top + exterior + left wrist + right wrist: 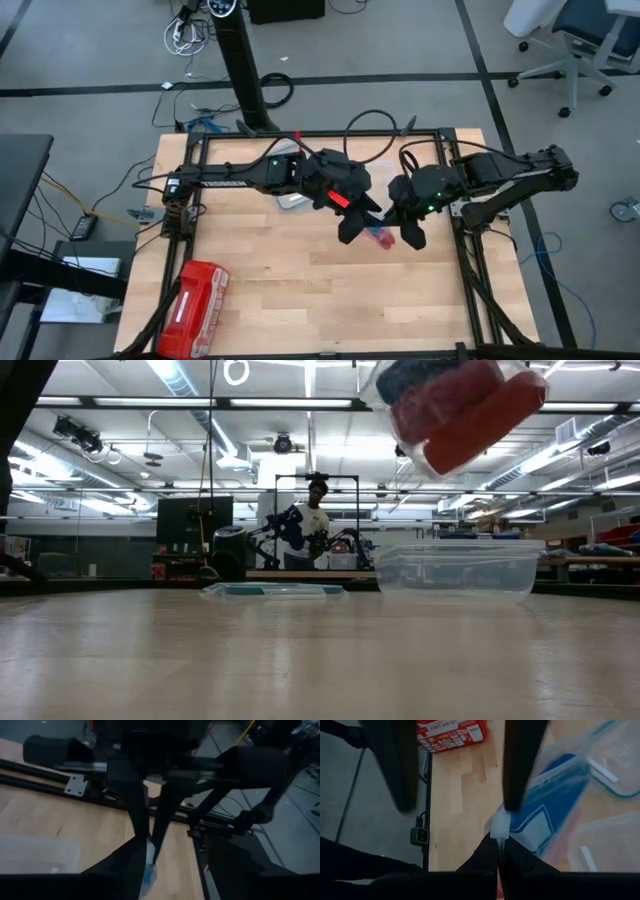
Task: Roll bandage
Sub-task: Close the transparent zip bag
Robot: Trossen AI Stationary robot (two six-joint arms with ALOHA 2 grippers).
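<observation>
Both arms meet right of centre in the high view. The left gripper (pixel 362 226) is half open; the right gripper (pixel 498 851), closed, pinches a clear bag (pixel 555 805) holding the bandage (pixel 547 817).

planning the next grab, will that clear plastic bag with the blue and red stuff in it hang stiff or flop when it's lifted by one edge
Likely floppy: the clear plastic bag holding blue and red contents hangs tilted above the table, pinched only at its thin edge by the right gripper. The contents bulge at one end, so it may swing. The smooth film could slip from the open left gripper.
</observation>
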